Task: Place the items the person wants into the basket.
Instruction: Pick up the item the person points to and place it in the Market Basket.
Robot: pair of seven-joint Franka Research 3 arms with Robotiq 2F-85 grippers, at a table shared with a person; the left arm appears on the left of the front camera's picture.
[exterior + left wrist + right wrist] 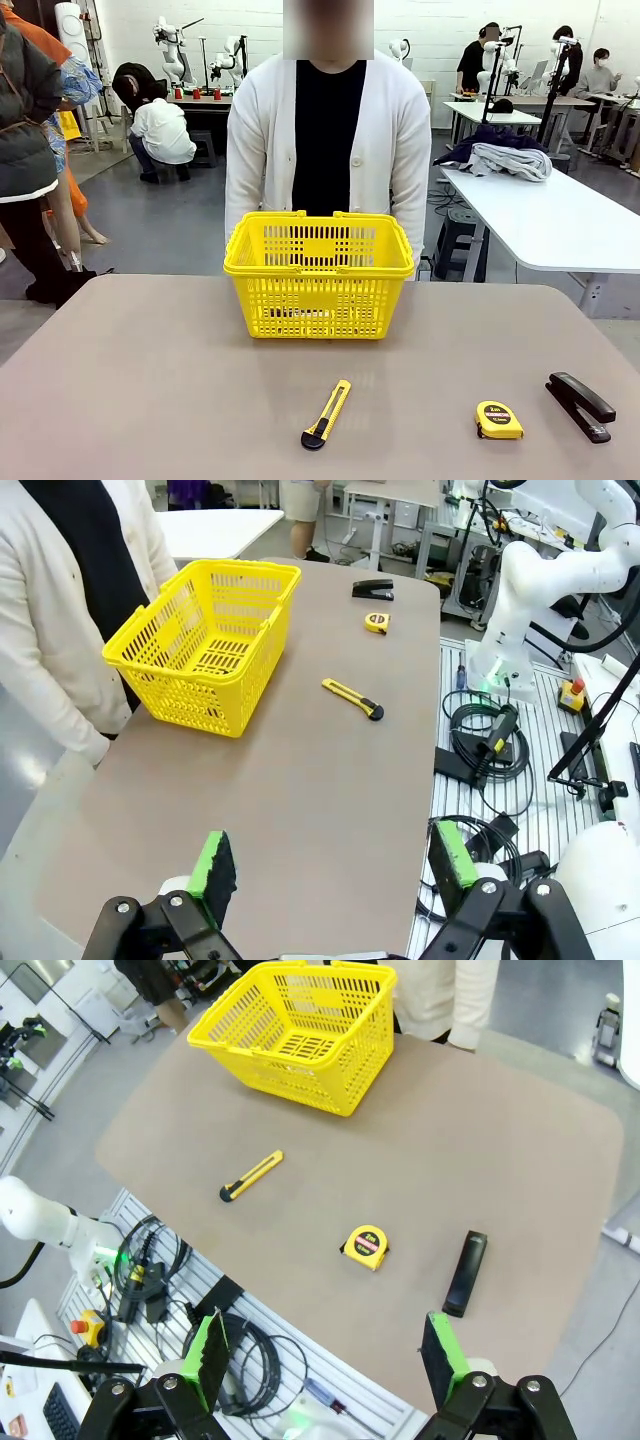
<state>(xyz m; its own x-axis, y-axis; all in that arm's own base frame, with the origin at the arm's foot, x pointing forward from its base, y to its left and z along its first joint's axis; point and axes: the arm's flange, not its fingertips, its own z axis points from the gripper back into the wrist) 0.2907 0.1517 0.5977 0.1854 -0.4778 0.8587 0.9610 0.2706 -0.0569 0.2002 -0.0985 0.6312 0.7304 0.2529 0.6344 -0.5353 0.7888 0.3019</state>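
Presently on the table (150, 380): tape measure (498, 419), utility knife (326, 414) and stapler (580, 405), all along the robot's edge. The basket (320, 271) stands at the middle of the far edge, just in front of the person (325, 140).
Tape measure's place: toward the right near corner, between knife and stapler and apart from both. It lies flat with its label up.
Axis: the tape measure is squarish, so it has no long side to line up with.
Right gripper (325, 1350): jaws wide apart and empty. In its wrist view the tape measure (366, 1246) lies ahead, within the span of the two fingers.
Left gripper (333, 860): jaws apart and empty, over the left near edge. The tape measure (377, 622) is far across the table from it.
Nearer arm: the right one, by my judgement.
Way to the basket: from the tape measure, toward the far edge and leftward.
Plain to see in both wrist views: the basket's floor, with nothing lying on it.
Hidden: the person's hands, behind the basket and table edge, so I see no gesture toward any item.
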